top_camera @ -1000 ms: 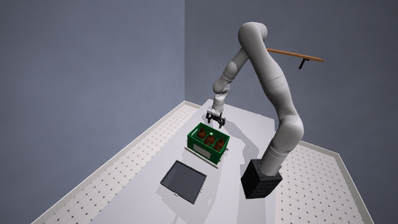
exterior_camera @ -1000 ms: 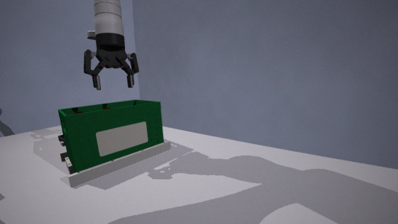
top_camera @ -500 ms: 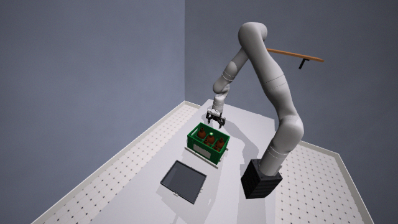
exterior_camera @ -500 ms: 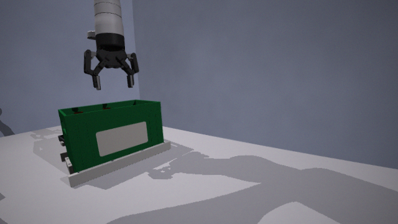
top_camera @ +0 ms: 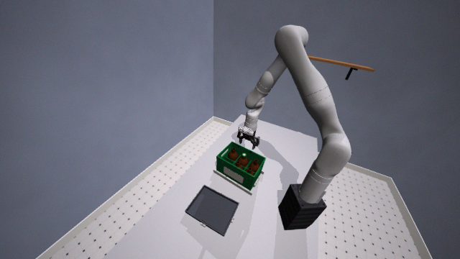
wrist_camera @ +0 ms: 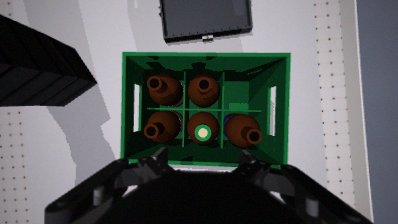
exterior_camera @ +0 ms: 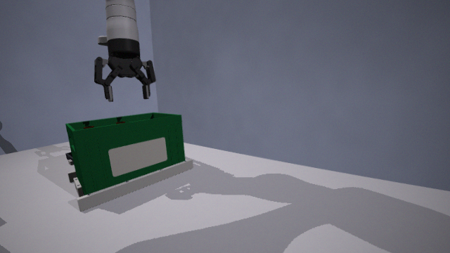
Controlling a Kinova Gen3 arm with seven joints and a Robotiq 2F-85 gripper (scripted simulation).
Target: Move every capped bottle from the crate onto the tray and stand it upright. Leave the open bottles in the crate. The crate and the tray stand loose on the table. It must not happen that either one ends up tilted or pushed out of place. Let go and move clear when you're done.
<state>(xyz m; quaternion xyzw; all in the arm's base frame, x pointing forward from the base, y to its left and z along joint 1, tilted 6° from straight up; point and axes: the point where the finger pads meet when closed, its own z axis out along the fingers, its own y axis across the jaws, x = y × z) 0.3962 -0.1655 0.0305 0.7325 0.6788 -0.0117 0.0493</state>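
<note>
In the top view the gripper (top_camera: 248, 139) hung with its jaws spread wide and nothing between them, above the far rim of the green crate (top_camera: 233, 173), while the dark tray (top_camera: 195, 202) lay well beyond the crate on the side away from the jaws, with nothing on it yet. In the exterior view the fingers (exterior_camera: 108, 93) stood clearly above the crate's upper edge (exterior_camera: 123, 124), touching nothing, and only the tips of bottle necks showed over the wall. In the wrist view the crate's six cells lay just ahead of the jaws: five brown bottles, one cell bare, and the single capped bottle (wrist_camera: 202, 132), marked by a pale green cap, stood in the middle cell of the row nearest the jaws, with an open bottle (wrist_camera: 161, 129) in the cell to one side and another open bottle (wrist_camera: 244, 131) leaning in the cell on the other. The likely trouble lay in that crowding: a descent slightly off centre could set a finger on a neighbour's neck or on a divider, and since the crate stands loose, such a push would probably shift it and spoil the alignment. A grip taken too high on the cap might also let the bottle slip or tilt during the lift.
</note>
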